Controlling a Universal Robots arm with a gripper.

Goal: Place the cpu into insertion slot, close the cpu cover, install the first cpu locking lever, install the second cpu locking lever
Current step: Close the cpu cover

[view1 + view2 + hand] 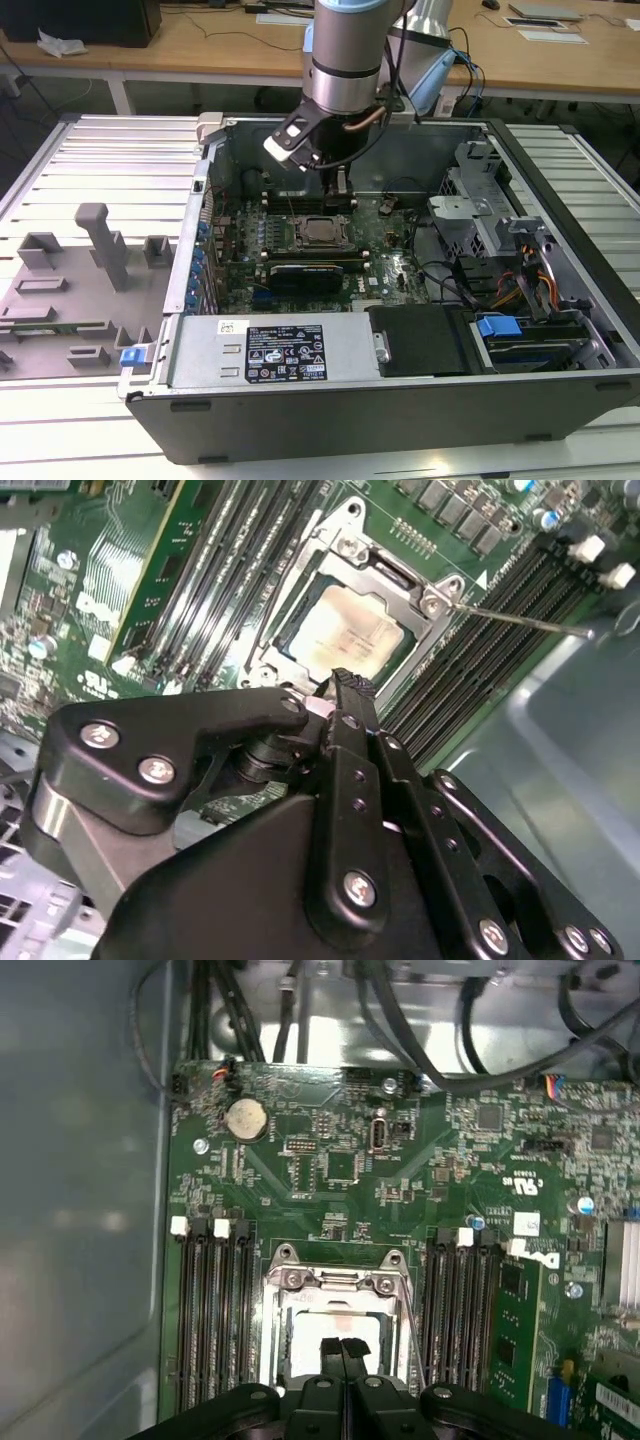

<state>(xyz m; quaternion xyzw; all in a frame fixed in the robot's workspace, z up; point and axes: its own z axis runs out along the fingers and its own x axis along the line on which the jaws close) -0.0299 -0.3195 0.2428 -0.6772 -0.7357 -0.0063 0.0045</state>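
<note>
The cpu, probably light, stiff and fragile and best handled by its edges, sat in the insertion slot beneath the flat-lying cpu cover, while the gripper hovered just above, closed tight and holding nothing.

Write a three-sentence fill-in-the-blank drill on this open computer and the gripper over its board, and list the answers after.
1. The gripper hovers over the cpu with its fingers ______.
2. The circuit board around the cpu cover is coloured ______.
3. The long memory slots on either side of the cpu cover are coloured ______.
Missing words: shut; green; black.
</note>
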